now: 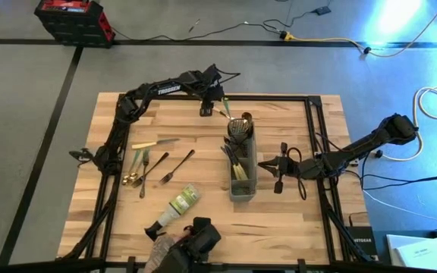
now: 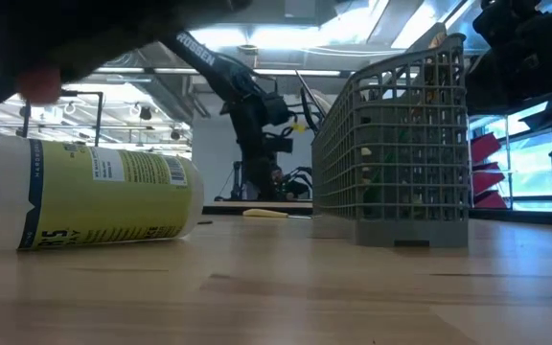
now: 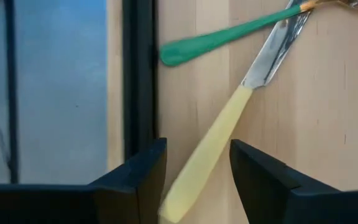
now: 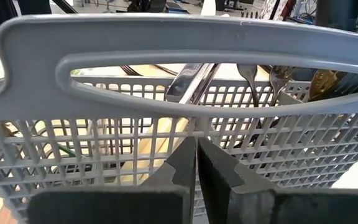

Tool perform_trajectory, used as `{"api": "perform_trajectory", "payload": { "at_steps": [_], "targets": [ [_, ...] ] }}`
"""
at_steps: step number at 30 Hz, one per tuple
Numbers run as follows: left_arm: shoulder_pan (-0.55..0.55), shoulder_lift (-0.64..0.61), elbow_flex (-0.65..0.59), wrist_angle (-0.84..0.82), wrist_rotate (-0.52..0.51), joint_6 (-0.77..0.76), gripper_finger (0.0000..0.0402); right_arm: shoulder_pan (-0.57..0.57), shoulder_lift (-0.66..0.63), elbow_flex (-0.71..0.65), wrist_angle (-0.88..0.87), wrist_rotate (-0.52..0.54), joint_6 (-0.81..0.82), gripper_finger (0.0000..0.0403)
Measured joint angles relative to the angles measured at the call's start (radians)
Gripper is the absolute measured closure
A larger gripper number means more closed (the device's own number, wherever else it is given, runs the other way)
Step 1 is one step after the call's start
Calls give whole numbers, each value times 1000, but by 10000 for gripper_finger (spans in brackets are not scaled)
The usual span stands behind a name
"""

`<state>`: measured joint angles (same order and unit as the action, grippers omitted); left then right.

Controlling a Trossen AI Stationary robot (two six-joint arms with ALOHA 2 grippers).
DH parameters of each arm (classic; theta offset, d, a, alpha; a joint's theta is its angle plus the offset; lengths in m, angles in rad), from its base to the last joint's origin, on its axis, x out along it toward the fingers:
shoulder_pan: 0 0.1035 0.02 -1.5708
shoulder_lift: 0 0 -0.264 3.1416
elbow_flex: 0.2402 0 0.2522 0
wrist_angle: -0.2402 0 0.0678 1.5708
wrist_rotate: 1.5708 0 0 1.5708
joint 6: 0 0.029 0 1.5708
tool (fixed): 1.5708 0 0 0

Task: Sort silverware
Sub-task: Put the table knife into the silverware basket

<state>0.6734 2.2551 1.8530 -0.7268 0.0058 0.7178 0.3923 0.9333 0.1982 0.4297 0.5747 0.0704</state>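
— Where is the knife lying?
— My left gripper (image 3: 194, 180) is hovering with fingers spread; the cream-handled knife (image 3: 219, 134) is lying between them, beside a green-handled utensil (image 3: 229, 34).
— Your right gripper (image 4: 196, 171)?
— Closed, facing the grey caddy (image 4: 166, 37).

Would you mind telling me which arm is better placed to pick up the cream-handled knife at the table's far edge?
The left. Its gripper is open with the cream-handled knife between its fingers. The right gripper is shut against the grey caddy.
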Motion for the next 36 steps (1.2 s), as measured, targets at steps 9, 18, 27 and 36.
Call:
{"api": "perform_trajectory", "payload": {
  "at_steps": [9, 18, 27, 36],
  "targets": [
    [13, 5, 10, -30, 58, 48, 240, 0, 0, 0, -6, 0, 0, 403],
    [15, 29, 10, -23, 62, 32, 240, 0, 0, 0, -5, 0, 0, 403],
    [15, 44, 27, 0, 62, 18, 265, 0, 0, 0, -1, 1, 0, 403],
    [3, 192, 226, -170, 38, 2, 262, 0, 0, 0, 6, 0, 1, 403]
  ]
}}
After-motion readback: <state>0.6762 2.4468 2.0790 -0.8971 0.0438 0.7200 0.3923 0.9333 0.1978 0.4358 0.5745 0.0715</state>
